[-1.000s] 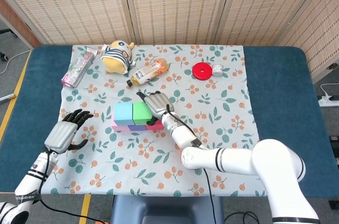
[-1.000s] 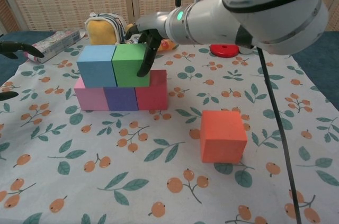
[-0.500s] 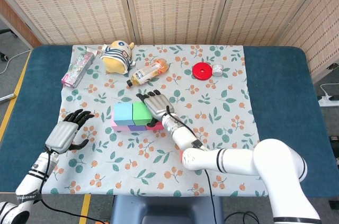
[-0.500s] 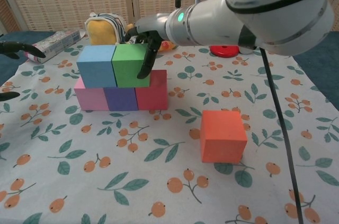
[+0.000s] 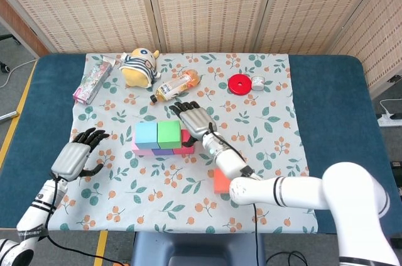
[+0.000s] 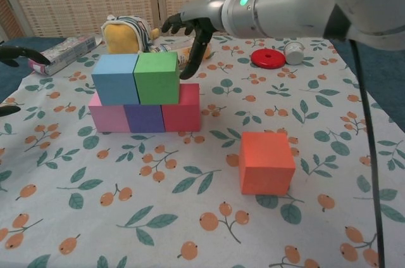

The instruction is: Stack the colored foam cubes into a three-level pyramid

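One block sat nearest you and apart from the rest: the orange cube [image 6: 266, 162], matte foam with soft square edges, lay alone on the floral cloth [image 6: 190, 230] to the near right of the stack. It was the piece you lacked, I judge, since only the top level was unbuilt.

Beyond it stood the stack. You had the pink cube [image 6: 109, 118], purple cube [image 6: 144, 118] and red cube [image 6: 182, 114] side by side and touching as the base. The blue cube [image 6: 114, 78] and green cube [image 6: 155, 77] sat touching on top of them, leaving the right part of the red one bare.

Your right hand [image 6: 193, 27] hovered just right of the green cube and above the red one, fingers spread and holding nothing, clear of the foam. Your left hand [image 5: 73, 157] waited well to the left of the stack, fingers apart and empty, likely parked to keep out of the way.

Farthest off lay the clutter: a striped plush toy [image 5: 139, 66], a smooth plastic bottle [image 5: 176, 85] on its side and a flat red disc [image 5: 239, 83].
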Controlling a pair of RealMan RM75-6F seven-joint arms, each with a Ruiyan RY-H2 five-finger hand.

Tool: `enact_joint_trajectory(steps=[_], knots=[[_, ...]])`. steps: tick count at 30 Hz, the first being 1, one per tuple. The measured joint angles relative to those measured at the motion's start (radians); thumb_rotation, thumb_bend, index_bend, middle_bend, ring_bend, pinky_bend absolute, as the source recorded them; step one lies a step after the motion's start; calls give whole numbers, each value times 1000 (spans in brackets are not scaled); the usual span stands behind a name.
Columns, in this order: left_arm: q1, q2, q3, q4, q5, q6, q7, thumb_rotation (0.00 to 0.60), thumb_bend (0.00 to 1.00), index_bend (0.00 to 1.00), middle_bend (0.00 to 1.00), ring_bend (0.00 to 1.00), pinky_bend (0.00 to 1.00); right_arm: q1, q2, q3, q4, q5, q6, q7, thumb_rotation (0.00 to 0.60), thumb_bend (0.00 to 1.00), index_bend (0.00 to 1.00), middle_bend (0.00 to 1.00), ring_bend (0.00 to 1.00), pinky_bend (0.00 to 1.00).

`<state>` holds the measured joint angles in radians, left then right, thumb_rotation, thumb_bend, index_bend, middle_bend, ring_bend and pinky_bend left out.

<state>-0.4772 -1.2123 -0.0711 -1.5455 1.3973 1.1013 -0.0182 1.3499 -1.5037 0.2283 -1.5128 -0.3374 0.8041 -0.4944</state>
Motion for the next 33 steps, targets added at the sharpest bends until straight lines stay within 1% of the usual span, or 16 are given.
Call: enact_joint_trajectory(steps=[5,6,8,10,11,14,17,20,22,23,26,29,33], knots=[[3,2,-1,-1,-8,1,6,600,317,147,95,37,143,-107,115,-9,-105,-101,30,80,600,102,0,14,0,2],[3,3,-2,-2,-12,1,10,600,317,147,96,37,143,-136,144,-13,-128,-130,35,104,600,102,0,30,0,7],[4,3,-4,-5,-19,1,17,600,317,147,96,37,144,-179,183,-20,-161,-183,41,143,600,102,0,114,33,56],[5,3,-5,-11,-26,0,25,600,317,147,96,37,144,-232,216,-30,-198,-257,49,192,600,102,7,168,74,112],[5,4,-6,-15,-29,-1,29,600,317,147,96,37,144,-255,230,-35,-213,-293,52,214,600,102,12,180,83,124],[6,5,-10,-27,-39,0,37,600,316,146,96,37,145,-338,282,-62,-264,-425,59,288,600,102,36,201,99,130],[5,7,-17,-37,-53,-2,44,600,316,147,95,37,144,-432,337,-101,-311,-578,66,380,600,98,42,201,100,130],[2,7,-26,-47,-71,-7,47,600,316,147,96,37,144,-511,374,-141,-336,-714,74,468,600,60,46,202,100,130],[1,6,-33,-52,-84,-9,47,600,316,147,96,37,144,-553,388,-166,-344,-791,80,515,600,14,46,202,100,130],[1,5,-35,-53,-89,-9,48,600,315,147,95,37,144,-572,394,-179,-346,-828,84,537,600,7,46,202,99,130],[2,1,-37,-53,-98,-8,57,600,316,147,95,37,144,-629,400,-223,-345,-949,97,603,600,0,38,202,99,130],[5,-5,-38,-53,-100,4,71,600,316,147,96,37,144,-667,387,-259,-330,-1032,105,633,600,0,19,200,100,130],[17,-13,-38,-51,-90,41,89,600,316,147,96,37,142,-689,348,-278,-303,-1064,108,618,600,0,0,192,100,130]])
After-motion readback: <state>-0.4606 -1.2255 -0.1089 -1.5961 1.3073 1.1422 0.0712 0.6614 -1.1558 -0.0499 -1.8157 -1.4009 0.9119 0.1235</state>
